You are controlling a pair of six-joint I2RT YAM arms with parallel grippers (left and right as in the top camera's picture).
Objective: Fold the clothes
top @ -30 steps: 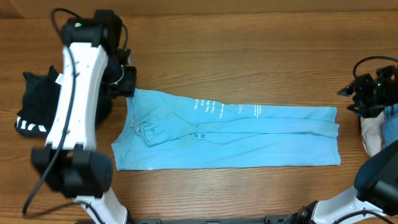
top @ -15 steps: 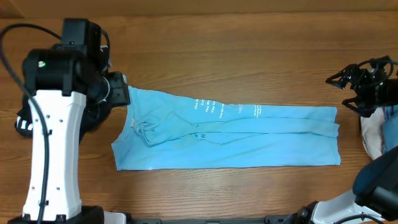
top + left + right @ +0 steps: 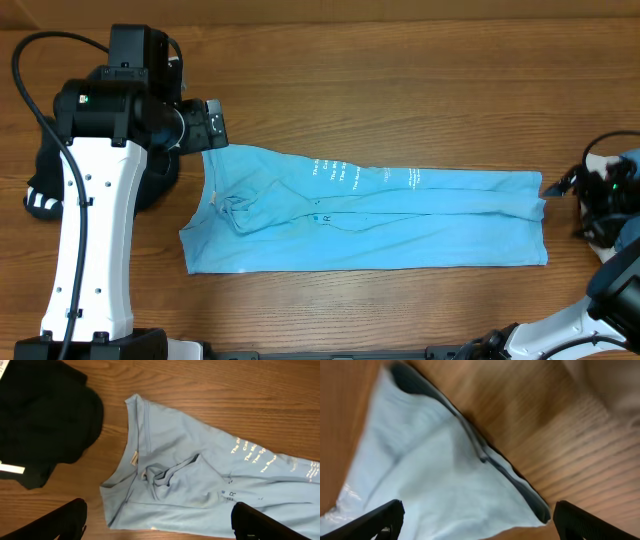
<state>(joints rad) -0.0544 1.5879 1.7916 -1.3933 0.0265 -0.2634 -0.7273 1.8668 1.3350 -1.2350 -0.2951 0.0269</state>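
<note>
1. Mid-frame, light-blue T-shirt (image 3: 370, 215) lies in a long strip on table (image 3: 400, 80).
2. Black garment (image 3: 40, 165) far left, partly behind left arm (image 3: 95, 230).
3. Left gripper (image 3: 157, 515), right gripper (image 3: 477, 515) at shirt ends: jaws spread, empty.

The shirt (image 3: 400, 220) lies lengthwise across the worktop's (image 3: 400, 80) middle, collar end left. A second garment (image 3: 45, 415) sits left of it, apart. The left pincer (image 3: 212, 128) hangs over the collar corner; the right pincer (image 3: 558, 186) is beside the opposite end.

Light-blue T-shirt (image 3: 400, 220) printed with small white lettering; black garment (image 3: 45, 415) marked with white stripes; brown wood-grain tabletop (image 3: 400, 90).
</note>
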